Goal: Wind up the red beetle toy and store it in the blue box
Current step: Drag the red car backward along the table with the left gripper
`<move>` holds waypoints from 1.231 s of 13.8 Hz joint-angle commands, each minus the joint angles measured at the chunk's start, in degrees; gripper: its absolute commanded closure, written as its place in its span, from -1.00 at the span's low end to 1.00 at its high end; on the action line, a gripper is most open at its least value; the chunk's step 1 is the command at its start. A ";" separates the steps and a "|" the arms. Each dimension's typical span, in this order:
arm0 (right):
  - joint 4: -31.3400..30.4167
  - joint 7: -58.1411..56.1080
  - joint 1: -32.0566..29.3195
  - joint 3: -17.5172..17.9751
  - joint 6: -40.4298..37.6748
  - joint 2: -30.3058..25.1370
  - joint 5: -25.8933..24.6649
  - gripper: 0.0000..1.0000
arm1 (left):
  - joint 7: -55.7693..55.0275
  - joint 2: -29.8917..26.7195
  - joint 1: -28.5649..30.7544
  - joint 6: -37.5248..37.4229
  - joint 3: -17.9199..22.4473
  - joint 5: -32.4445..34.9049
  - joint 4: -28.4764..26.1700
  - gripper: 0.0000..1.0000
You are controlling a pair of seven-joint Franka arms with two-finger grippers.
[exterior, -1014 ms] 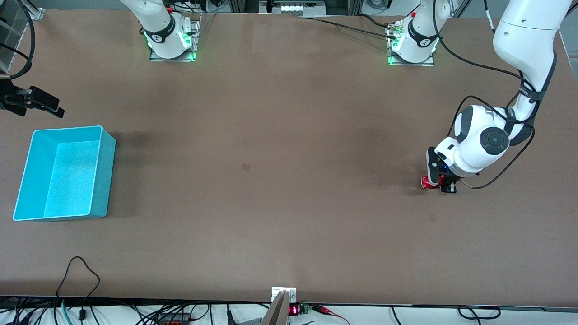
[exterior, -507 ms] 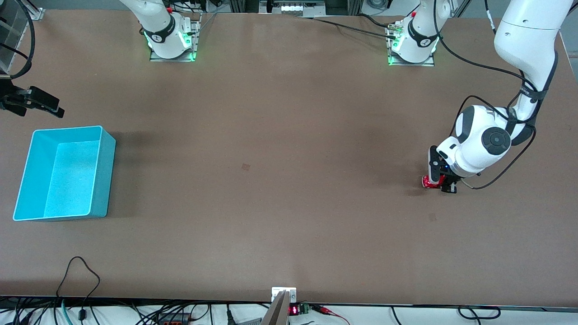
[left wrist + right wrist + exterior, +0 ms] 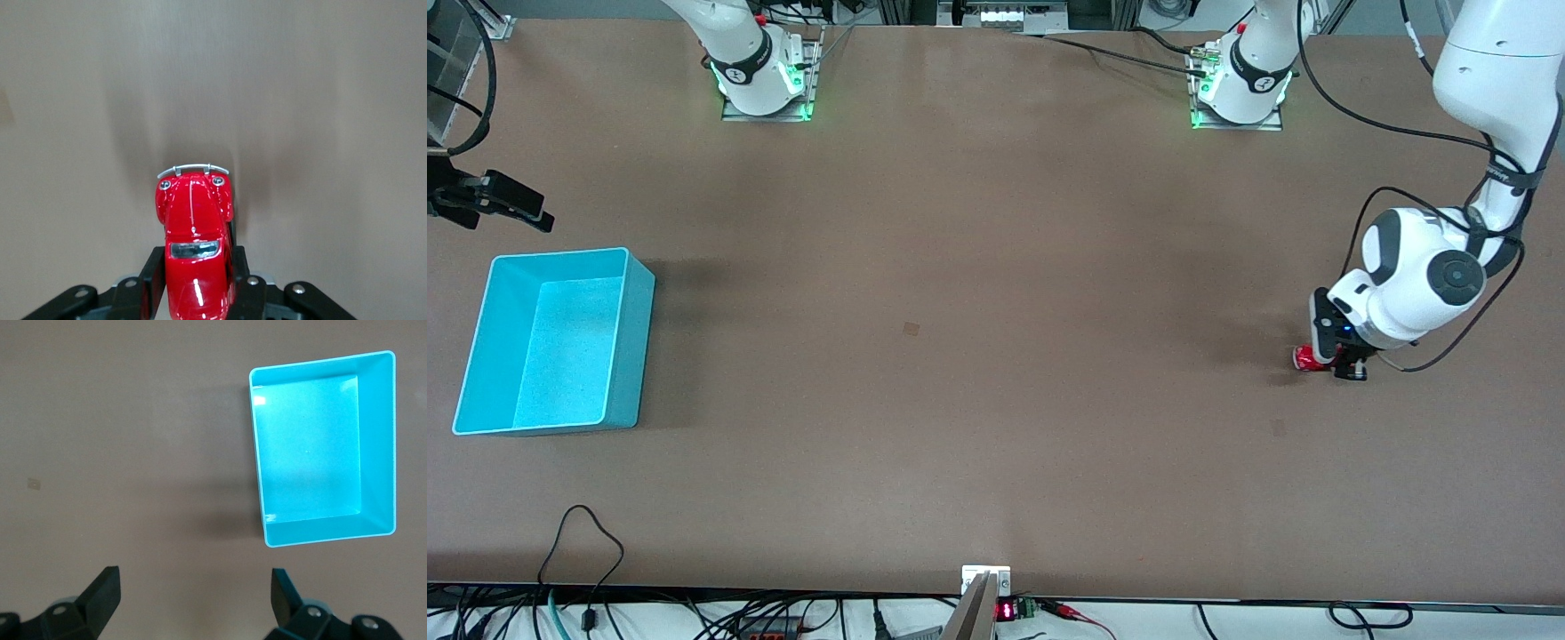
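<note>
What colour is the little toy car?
Shiny red, with a silvery bumper. The red beetle toy shows best in the left wrist view.

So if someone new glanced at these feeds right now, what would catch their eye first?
Probably the red beetle toy, pinched in the shut left gripper down at the brown table toward the left arm's end. Next, the bright blue box, standing empty at the right arm's end, with the open right gripper waiting above the table near it.
</note>
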 commanded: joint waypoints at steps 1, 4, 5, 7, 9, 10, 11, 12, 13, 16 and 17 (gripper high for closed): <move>-0.60 -0.49 -0.18 0.05 0.33 -0.57 0.21 -1.00 | 2.73 1.65 4.00 0.22 -0.42 0.84 0.97 0.54; -0.60 -0.49 -0.18 0.14 0.33 -0.57 0.13 -1.00 | 2.99 2.61 5.67 0.30 -0.42 0.84 1.76 0.54; -0.60 -0.49 -0.18 0.14 0.33 -0.57 0.13 -1.00 | 3.60 2.88 6.11 0.39 -0.42 0.84 1.85 0.54; -0.60 -0.49 -0.18 0.05 0.33 -0.57 0.13 -1.00 | 4.48 3.23 6.29 1.53 -0.42 0.84 2.03 0.54; -0.60 -0.49 -0.18 0.05 0.42 -0.57 0.13 -1.00 | 5.10 3.15 6.20 1.54 -0.42 0.84 2.20 0.52; -0.69 -0.49 -0.18 0.14 0.34 -0.57 0.13 -1.00 | 5.10 3.14 6.12 1.54 -0.42 0.84 2.20 0.51; -0.60 -0.49 -0.18 0.14 0.33 -0.57 0.13 -1.00 | 5.10 3.14 6.20 1.54 -0.42 0.84 2.20 0.47; -0.60 -0.49 -0.18 0.14 0.33 -0.57 0.13 -1.00 | 5.10 3.14 6.20 1.54 -0.51 0.84 2.20 0.26; -0.60 -0.49 -0.18 0.05 0.42 -0.57 0.13 -1.00 | 5.19 3.06 6.38 1.62 -0.51 0.75 2.20 -0.83; -0.60 -0.49 -0.18 0.14 0.34 -0.57 0.13 -1.00 | 4.93 2.01 6.20 0.92 -0.68 0.66 3.34 -1.00; -0.60 -0.49 -0.18 0.05 0.42 -0.57 0.13 -1.00 | 4.75 1.48 6.20 0.40 -0.68 0.31 3.34 -1.00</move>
